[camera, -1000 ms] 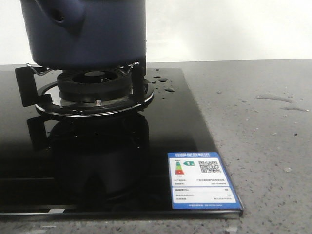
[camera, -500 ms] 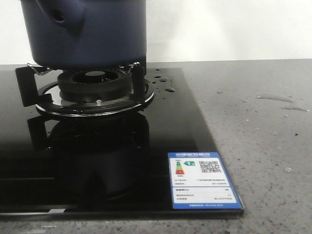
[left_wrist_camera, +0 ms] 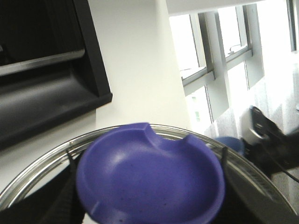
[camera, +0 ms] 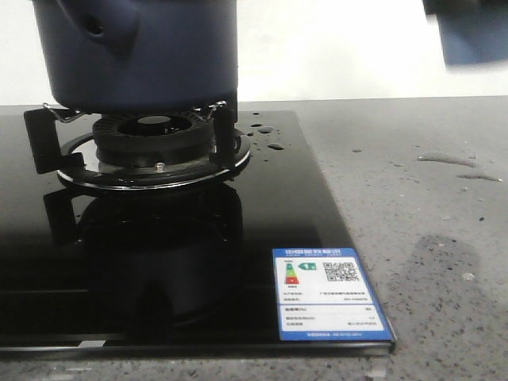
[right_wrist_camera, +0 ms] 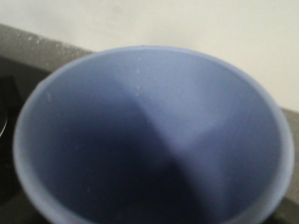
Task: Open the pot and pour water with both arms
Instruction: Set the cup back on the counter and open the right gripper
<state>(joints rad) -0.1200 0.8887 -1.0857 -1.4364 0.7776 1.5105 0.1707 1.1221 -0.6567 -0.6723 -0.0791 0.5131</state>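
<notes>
Pot [camera: 143,51] contents will not spill onto the worktop [camera: 413,198] if the cup [right_wrist_camera: 154,135] tilts; jaws' state cannot be told.

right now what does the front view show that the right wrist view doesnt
Only the front view shows the pot sitting on the burner, the black glass hob with its energy label, and water droplets beside the burner. Only the right wrist view shows the inside of a pale blue cup, filling the frame. Both share the speckled grey counter and the white wall.
</notes>
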